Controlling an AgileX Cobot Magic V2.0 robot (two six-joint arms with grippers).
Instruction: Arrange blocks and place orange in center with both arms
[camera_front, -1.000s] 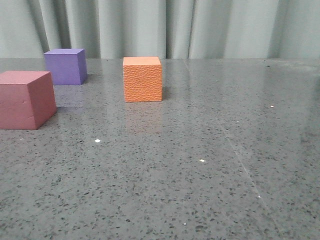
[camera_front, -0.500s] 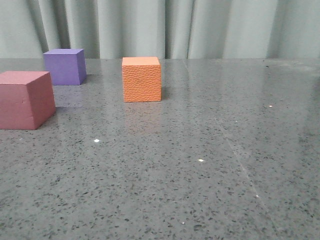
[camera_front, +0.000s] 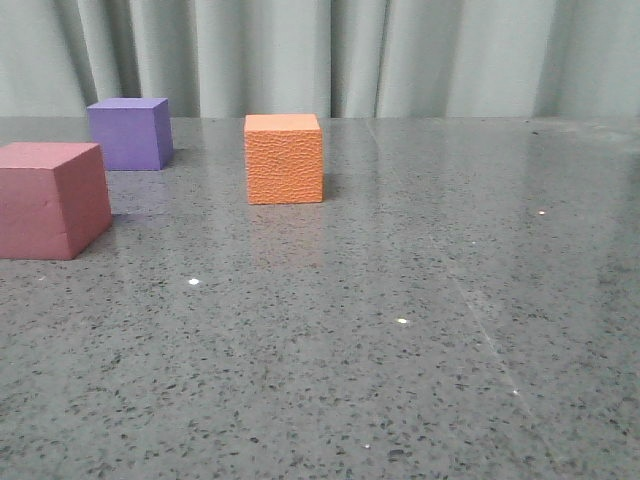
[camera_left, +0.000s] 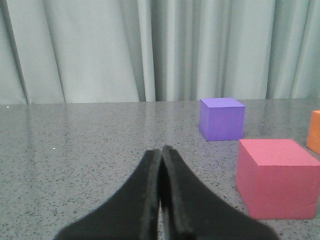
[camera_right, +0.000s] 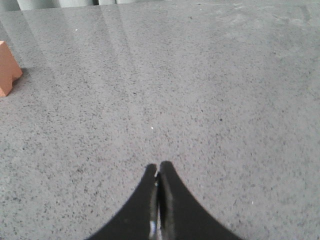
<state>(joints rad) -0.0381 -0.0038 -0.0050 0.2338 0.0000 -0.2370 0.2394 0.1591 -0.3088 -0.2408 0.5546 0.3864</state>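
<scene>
- since both sets of jaws are pressed together & hold nothing, left gripper (camera_left: 161, 150) and right gripper (camera_right: 158, 167) must spread before any reach.
- orange cube (camera_front: 284, 158) sits on the table (camera_front: 400, 330) at 12 o'clock; purple cube (camera_front: 128, 132) & pink-red cube (camera_front: 52, 198) at 10, well apart.
- vs 1 s ago: cubes sit a hair more to 9 o'clock in front view; likely camera, not cubes.

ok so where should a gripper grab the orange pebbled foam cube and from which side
Probably from above, closing on two opposite vertical faces of the orange pebbled foam cube. It sits flat and upright on the speckled grey table, apart from the other blocks, so its flat sides are free.
</scene>
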